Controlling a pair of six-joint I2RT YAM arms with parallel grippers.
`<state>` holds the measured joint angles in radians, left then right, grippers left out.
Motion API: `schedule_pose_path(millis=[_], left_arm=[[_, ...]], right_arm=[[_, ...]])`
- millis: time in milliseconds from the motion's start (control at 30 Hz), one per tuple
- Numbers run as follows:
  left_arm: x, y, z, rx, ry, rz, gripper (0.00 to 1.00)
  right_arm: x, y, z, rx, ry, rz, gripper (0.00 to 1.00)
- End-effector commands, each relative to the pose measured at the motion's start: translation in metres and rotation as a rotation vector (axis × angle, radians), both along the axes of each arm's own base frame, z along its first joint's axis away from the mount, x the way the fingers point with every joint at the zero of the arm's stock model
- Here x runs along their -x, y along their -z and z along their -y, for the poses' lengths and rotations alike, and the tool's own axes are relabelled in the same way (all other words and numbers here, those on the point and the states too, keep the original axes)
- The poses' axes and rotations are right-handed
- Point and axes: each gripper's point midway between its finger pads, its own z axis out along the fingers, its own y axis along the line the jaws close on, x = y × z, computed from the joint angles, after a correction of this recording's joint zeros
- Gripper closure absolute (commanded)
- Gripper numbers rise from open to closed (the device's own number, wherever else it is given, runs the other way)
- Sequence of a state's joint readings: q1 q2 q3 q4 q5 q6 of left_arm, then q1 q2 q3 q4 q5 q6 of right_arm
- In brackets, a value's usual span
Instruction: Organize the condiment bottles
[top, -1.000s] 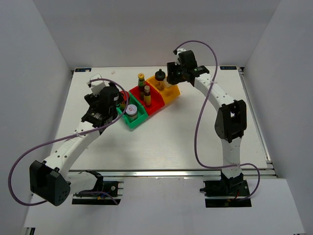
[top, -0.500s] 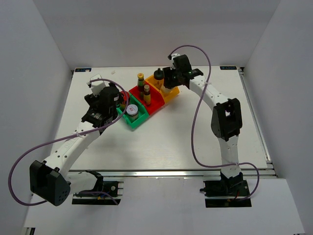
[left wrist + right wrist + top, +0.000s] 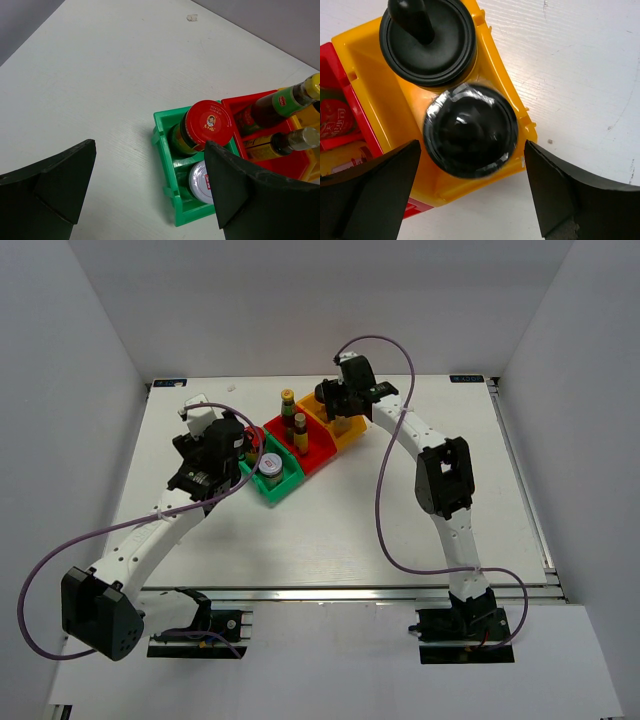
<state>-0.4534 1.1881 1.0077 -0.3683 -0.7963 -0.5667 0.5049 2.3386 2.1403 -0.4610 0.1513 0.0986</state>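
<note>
Swung left since a second ago, the right gripper [image 3: 336, 400] hangs over the orange bin [image 3: 356, 430]. Left wrist: left gripper [image 3: 150, 180] gapes empty beside the green bin [image 3: 165, 145] holding the red-capped jar [image 3: 209, 121]. Right wrist: jaws stand apart around a black-topped shaker [image 3: 470, 130] seated in the bin; placement looks done, a straight lift next.

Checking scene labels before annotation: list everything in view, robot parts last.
table: 1, white
green bin: 1, green, left end
red bin: 1, red, middle
orange bin: 1, orange, right end
red-capped jar: 1, dark, in green bin
white-lidded jar: 1, in green bin
yellow-capped sauce bottle: 1, dark, in red bin
slim yellow bottle: 1, in red bin
black-topped shakers: 2, in orange bin
cables: 2, purple, one per arm
arms: 2, white and black
left jaws: black, open, above green bin
right jaws: black, open, either side of one shaker
</note>
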Motion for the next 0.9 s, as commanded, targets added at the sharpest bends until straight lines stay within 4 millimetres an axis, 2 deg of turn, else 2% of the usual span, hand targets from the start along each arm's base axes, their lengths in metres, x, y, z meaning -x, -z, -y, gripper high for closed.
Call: schedule_pose_path(millis=[0,33,100,133,233,267,300,333,367,400,433,467,500,533,567,600,633,700,733,767,833,867], left_arm=[[0.005,-0.006,-0.007,0.003,-0.025,0.017,0.02],[0.005,-0.006,-0.007,0.002,-0.026,0.018,0.02],[0.005,-0.007,-0.007,0.002,-0.025,0.018,0.02],[0.005,-0.008,-0.007,0.001,-0.026,0.019,0.02],[0.004,-0.011,-0.007,0.008,-0.028,0.024,0.02],[0.005,-0.010,-0.006,0.011,-0.025,0.015,0.02],[0.004,-0.012,-0.005,0.018,-0.023,0.016,0.02],[0.005,-0.010,-0.004,0.027,-0.022,0.008,0.02],[0.005,-0.009,-0.003,0.032,-0.019,0.003,0.02],[0.006,-0.009,-0.002,0.041,-0.014,0.000,0.02],[0.006,-0.008,-0.001,0.052,-0.015,-0.003,0.02],[0.007,-0.005,-0.001,0.052,-0.014,-0.013,0.02],[0.008,-0.004,-0.001,0.058,-0.011,-0.017,0.02],[0.009,-0.001,-0.002,0.068,-0.016,-0.024,0.02],[0.010,0.003,-0.002,0.076,-0.014,-0.036,0.02],[0.010,0.006,-0.002,0.087,-0.010,-0.043,0.02],[0.009,0.014,-0.001,0.106,0.014,-0.070,0.02],[0.005,0.023,0.000,0.123,0.039,-0.081,0.02],[0.003,0.029,0.000,0.135,0.064,-0.099,0.02],[0.000,0.033,0.000,0.149,0.074,-0.099,0.02],[-0.008,0.039,-0.001,0.198,0.114,-0.116,0.02],[-0.012,0.040,-0.002,0.223,0.124,-0.115,0.02]], right_arm=[[-0.011,-0.050,-0.008,-0.044,0.001,0.116,0.11],[-0.011,-0.056,-0.009,-0.047,-0.005,0.128,0.11],[-0.010,-0.082,-0.009,-0.074,-0.010,0.174,0.11],[-0.008,-0.103,-0.008,-0.087,-0.020,0.209,0.11],[-0.002,-0.136,-0.006,-0.119,-0.025,0.271,0.11],[0.008,-0.152,0.000,-0.128,-0.018,0.290,0.11],[0.010,-0.158,0.009,-0.125,0.004,0.301,0.11],[0.019,-0.184,0.022,-0.141,0.045,0.345,0.11],[0.025,-0.165,0.033,-0.116,0.071,0.305,0.11],[0.027,-0.163,0.052,-0.117,0.113,0.297,0.11],[0.038,-0.180,0.068,-0.146,0.133,0.310,0.11],[0.044,-0.172,0.080,-0.181,0.171,0.272,0.11],[0.048,-0.138,0.116,-0.174,0.240,0.191,0.11],[0.058,-0.126,0.128,-0.223,0.241,0.133,0.11],[0.069,-0.134,0.147,-0.275,0.269,0.133,0.11],[0.080,-0.097,0.189,-0.302,0.370,0.043,0.11],[0.095,-0.101,0.196,-0.362,0.352,0.030,0.11],[0.108,-0.083,0.232,-0.361,0.440,0.011,0.11],[0.123,-0.068,0.248,-0.314,0.511,0.004,0.11],[0.129,-0.062,0.260,-0.272,0.565,0.013,0.11],[0.141,-0.053,0.280,-0.199,0.647,0.027,0.11],[0.143,-0.053,0.283,-0.187,0.659,0.029,0.11]])
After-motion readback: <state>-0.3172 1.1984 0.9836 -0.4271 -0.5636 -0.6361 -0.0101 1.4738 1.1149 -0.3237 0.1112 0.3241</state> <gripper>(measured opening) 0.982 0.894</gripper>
